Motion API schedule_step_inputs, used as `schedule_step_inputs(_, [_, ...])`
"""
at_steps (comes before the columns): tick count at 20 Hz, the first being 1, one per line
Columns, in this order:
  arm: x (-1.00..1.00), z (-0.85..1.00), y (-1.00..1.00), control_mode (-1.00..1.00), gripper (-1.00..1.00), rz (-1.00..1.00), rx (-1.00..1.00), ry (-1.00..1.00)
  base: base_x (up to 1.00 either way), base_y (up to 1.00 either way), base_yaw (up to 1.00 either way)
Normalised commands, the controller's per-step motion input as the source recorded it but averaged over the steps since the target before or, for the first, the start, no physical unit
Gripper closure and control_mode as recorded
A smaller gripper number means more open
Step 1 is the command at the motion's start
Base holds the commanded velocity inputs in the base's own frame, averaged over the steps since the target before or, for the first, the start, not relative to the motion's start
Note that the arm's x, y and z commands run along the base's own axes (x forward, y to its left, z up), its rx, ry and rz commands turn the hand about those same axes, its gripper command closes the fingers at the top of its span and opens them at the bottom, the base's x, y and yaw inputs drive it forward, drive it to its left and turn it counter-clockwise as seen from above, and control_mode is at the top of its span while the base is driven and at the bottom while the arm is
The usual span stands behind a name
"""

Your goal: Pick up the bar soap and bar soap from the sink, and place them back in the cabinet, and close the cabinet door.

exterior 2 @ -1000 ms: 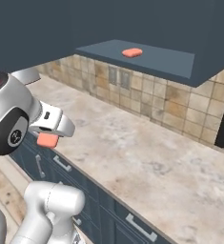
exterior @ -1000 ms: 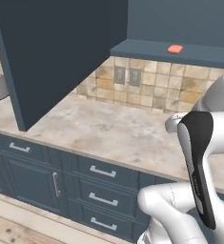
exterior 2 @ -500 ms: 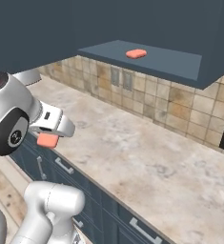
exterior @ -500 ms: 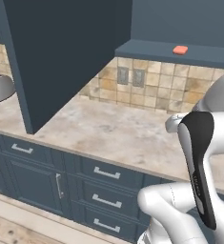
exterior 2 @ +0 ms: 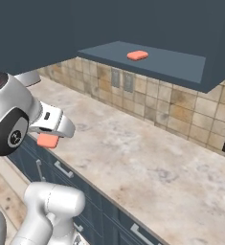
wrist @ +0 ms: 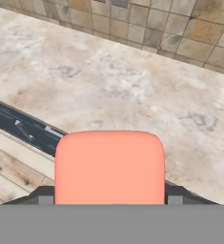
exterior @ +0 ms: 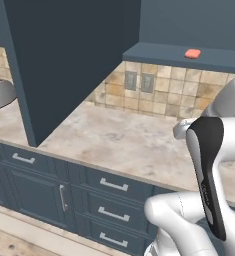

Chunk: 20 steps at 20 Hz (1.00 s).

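The pincer (wrist: 108, 202) is clamped on 1 flat salmon bar soap (wrist: 109, 167). A matching bar (exterior 2: 137, 55) lies on the dark blue-grey cabinet shelf (exterior 2: 181, 64) above the beige marbled worktop (exterior 2: 147, 158).

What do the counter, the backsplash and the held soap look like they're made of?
Counter: mottled beige-grey, probably polished stone or a marble-look laminate. Backsplash: square tan and brown tiles with grout lines, likely matte ceramic or stone. Soap in the gripper: uniform salmon block with rounded corners, smooth and matte, waxy-looking.
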Motion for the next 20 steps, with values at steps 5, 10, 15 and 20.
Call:
schedule_step_inputs(5, [0.0,0.0,0.0,1.0,1.0,0.0,0.0,0.0,0.12,0.0,0.0])
schedule_step_inputs(10, [0.0,0.0,0.0,1.0,1.0,0.0,0.0,0.0,0.0,0.0,0.0])
schedule_step_inputs(15, [0.0,0.0,0.0,1.0,1.0,0.0,0.0,0.0,0.0,0.0,0.0])
schedule_step_inputs(20, [0.0,0.0,0.0,1.0,1.0,0.0,0.0,0.0,0.0,0.0,0.0])
